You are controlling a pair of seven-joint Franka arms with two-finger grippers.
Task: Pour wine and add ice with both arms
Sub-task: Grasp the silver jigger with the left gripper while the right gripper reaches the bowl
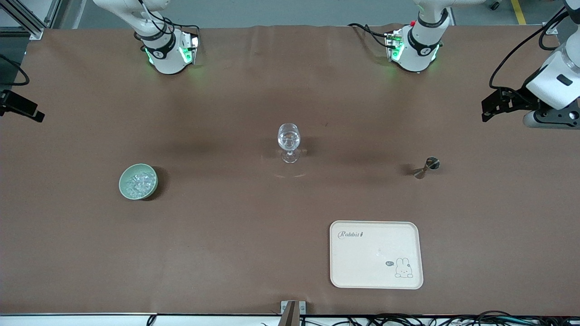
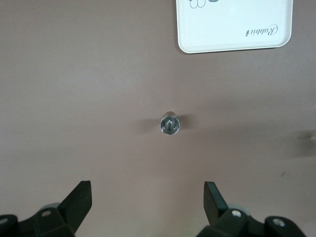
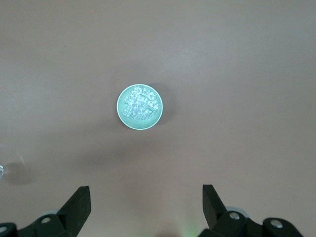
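Observation:
A clear wine glass (image 1: 289,141) stands upright at the middle of the table. A pale green bowl (image 1: 124,176) holding several ice chunks (image 1: 137,182) sits toward the right arm's end. A small metal jigger (image 1: 427,167) stands toward the left arm's end. My left gripper (image 2: 148,190) is open and empty, high over the jigger (image 2: 169,123); it shows at the front view's edge (image 1: 491,108). My right gripper (image 3: 146,192) is open and empty, high over the bowl (image 3: 121,95) of ice (image 3: 140,106); it shows partly at the front view's edge (image 1: 27,111).
A cream tray (image 1: 376,271) with a rabbit print lies near the front camera, nearer than the jigger; it also shows in the left wrist view (image 2: 232,39). The arms' bases (image 1: 165,54) (image 1: 417,50) stand along the table's back edge.

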